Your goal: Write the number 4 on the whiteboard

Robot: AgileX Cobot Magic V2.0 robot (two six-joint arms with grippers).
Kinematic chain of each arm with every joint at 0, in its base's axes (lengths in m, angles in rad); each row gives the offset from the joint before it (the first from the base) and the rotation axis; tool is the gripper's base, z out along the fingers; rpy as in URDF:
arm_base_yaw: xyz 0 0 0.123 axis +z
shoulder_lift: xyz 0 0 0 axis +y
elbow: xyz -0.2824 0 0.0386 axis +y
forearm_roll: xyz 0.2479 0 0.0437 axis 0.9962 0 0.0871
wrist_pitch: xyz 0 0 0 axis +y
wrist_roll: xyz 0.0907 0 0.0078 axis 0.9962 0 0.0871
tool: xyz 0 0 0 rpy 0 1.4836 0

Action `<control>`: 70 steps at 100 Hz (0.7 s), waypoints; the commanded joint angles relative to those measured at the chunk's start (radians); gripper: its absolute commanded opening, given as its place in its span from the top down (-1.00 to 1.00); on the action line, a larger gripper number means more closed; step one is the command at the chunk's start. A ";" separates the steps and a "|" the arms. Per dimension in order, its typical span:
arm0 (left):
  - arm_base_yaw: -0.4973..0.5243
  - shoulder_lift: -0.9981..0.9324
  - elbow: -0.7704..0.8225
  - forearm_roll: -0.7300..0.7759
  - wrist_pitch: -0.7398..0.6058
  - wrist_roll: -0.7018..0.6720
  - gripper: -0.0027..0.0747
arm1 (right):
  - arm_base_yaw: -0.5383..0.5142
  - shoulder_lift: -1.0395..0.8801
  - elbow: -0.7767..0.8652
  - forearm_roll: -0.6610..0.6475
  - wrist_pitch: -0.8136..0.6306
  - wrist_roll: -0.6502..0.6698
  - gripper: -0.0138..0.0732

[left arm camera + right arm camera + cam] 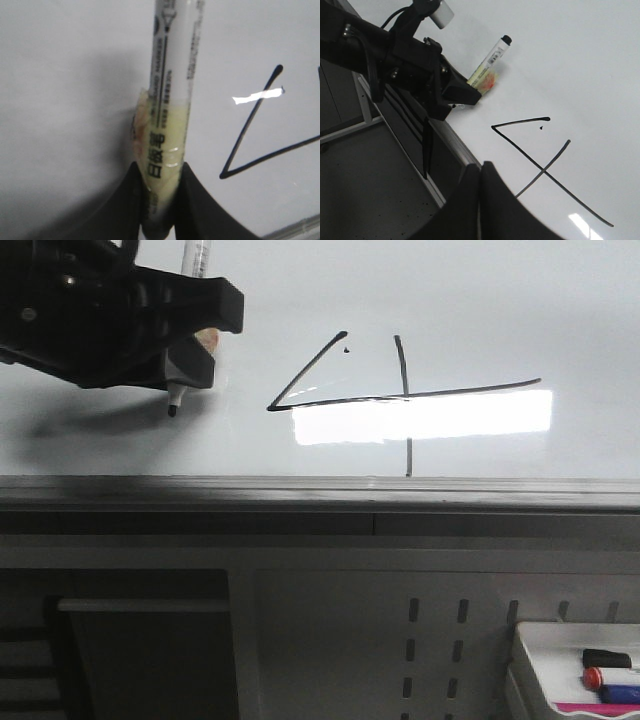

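Number 4 (400, 390) drawn on whiteboard (500, 300), well right of left end effector (190, 360). Clamped on upright marker (180, 390), tip just off the board. Nearer arm: left. Right end effector (480, 200) pressed closed, empty, lower down.

A: What sits beside the number 4 (547, 157)?

B: My left gripper (470, 92), clamped on a marker (490, 61) with its black tip near the whiteboard (580, 65), off the 4's angled corner.

A: And your right gripper (480, 172)?

B: Its jaws are pressed together, empty, well away from the 4.
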 commanded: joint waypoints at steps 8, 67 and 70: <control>-0.002 0.029 -0.081 -0.032 -0.067 -0.010 0.98 | -0.007 -0.009 -0.026 -0.009 -0.061 0.002 0.83; 0.000 0.075 -0.082 -0.113 -0.081 -0.005 0.98 | -0.007 -0.009 -0.026 0.011 -0.039 0.008 0.83; 0.000 0.075 -0.082 -0.112 -0.076 -0.005 0.97 | -0.007 -0.009 -0.026 0.011 -0.039 0.008 0.83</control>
